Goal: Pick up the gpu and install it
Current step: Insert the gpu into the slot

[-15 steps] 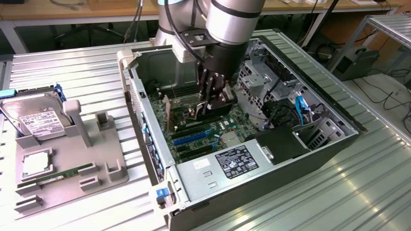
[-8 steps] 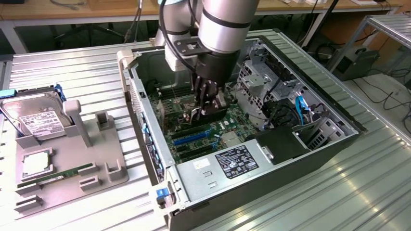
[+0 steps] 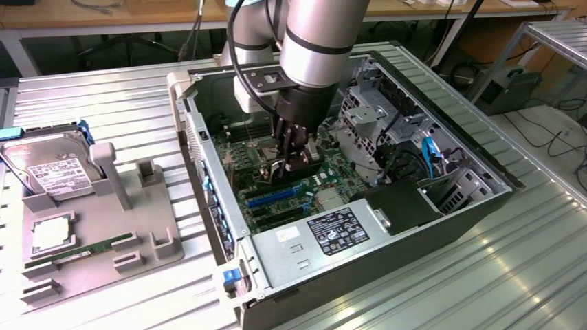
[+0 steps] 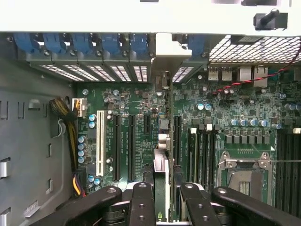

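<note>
Counting now: one arm, one gripper, one gpu. Reaching down into one open case, right over the green board. Pinched narrow on the gpu, gripping both faces, with four dark finger links crowding it. Seen edge-on from the wrist: thin, flat, standing upright over the board, with a pale strip along the edge facing the camera. Capped at the far end by one silver bracket, lined up at the case's back wall among the blue clips. Sitting between black slots, near one white slot; seated or not, hard to tell. Over on the exterior view's left, well apart: one grey tray carrying one hard drive, one RAM stick and one chip.
</note>
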Tool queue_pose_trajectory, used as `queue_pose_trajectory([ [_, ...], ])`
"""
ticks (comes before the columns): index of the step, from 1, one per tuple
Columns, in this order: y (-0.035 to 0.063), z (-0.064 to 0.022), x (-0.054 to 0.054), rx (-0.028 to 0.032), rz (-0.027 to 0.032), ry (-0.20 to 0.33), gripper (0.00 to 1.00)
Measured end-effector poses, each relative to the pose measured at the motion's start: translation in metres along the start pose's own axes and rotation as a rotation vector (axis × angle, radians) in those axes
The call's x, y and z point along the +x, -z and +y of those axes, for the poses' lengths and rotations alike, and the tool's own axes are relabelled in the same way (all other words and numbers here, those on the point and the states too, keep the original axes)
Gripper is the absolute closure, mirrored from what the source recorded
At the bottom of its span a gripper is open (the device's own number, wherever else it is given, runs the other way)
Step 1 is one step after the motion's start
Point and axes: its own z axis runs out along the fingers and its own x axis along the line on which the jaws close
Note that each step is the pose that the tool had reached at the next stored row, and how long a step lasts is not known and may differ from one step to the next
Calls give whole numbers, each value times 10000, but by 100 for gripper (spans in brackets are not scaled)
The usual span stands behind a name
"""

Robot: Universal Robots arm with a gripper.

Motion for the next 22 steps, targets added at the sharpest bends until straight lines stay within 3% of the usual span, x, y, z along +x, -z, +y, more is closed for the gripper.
queue_pose_trajectory([
  [10,-2,0,0,1,-1,0,74],
  [22,-118,23,-1,1,-3,-20,74],
])
